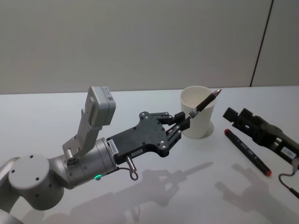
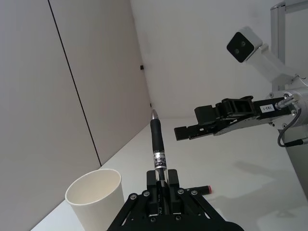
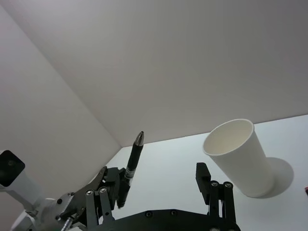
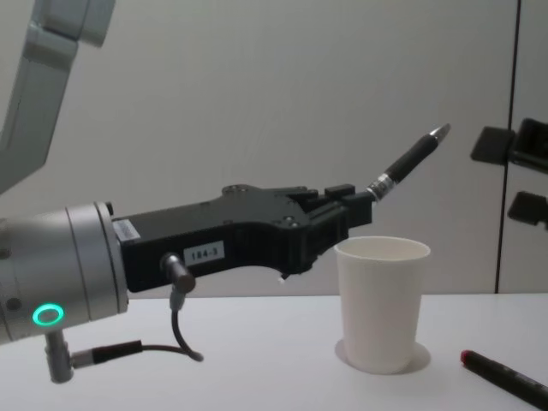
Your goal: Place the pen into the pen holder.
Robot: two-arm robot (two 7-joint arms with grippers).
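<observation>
White paper cup (image 1: 202, 127) stands upright on the desk (image 1: 56, 116). The black pen (image 1: 204, 103) slants over its rim, metal tip raised, and is not inside. The left hand (image 1: 183, 122) is clamped on the pen's lower end, which its fingers hide. The right hand (image 1: 232, 116) hangs to the right, fingers spread and empty, partly cut off at the chest view's edge. A red-tipped marker (image 1: 247, 152) lies near it.
</observation>
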